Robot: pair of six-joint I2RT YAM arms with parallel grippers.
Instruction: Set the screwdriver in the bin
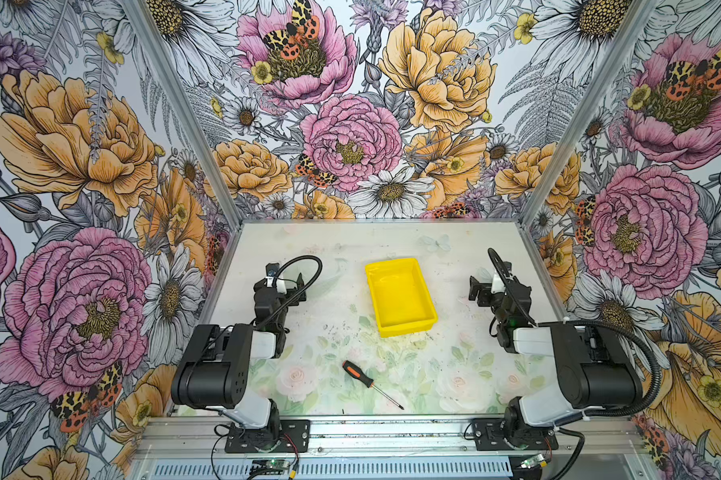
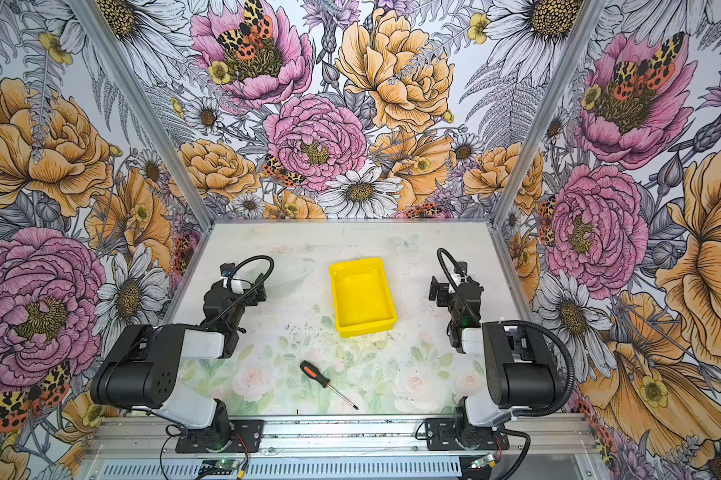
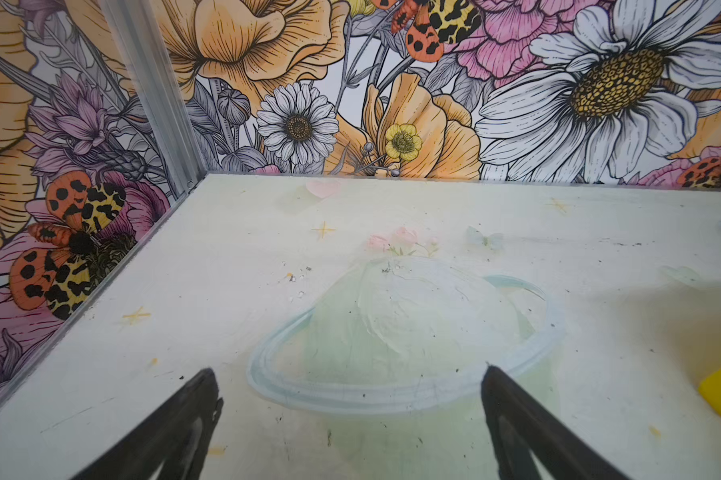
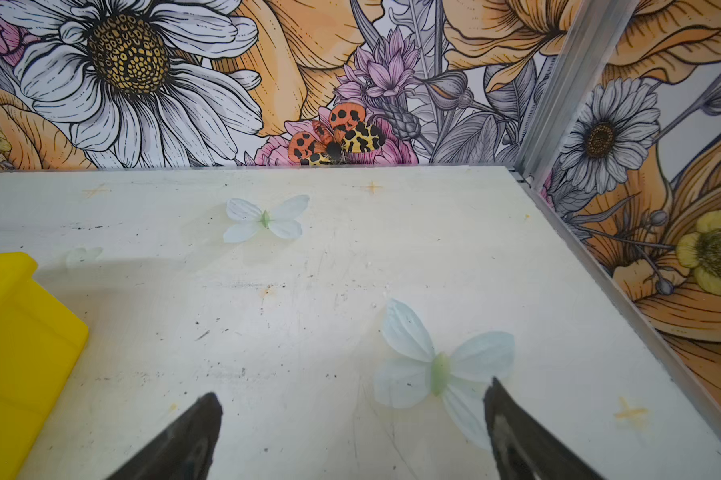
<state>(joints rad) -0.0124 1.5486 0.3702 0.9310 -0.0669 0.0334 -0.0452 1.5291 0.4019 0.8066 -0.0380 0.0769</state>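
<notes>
The counter (image 1: pixel 333 249) is a pale, scuffed sheet printed with faint roses, leaves and stars, flecked with dark specks. A printed ringed planet (image 3: pixel 404 332) shows in the left wrist view, and two pale printed butterflies (image 4: pixel 265 219) in the right wrist view. Walls (image 1: pixel 350 137) of bold floral paper with orange moths close three sides, joined by aluminium posts (image 1: pixel 176 104). A metal rail (image 1: pixel 392 432) runs along the near edge.

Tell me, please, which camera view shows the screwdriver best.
Either top view serves: in both top views the screwdriver lies whole and uncovered on the table, handle to tip, nearer the arm bases than the bin. Neither wrist view shows it; each catches only a corner of the bin.
</notes>
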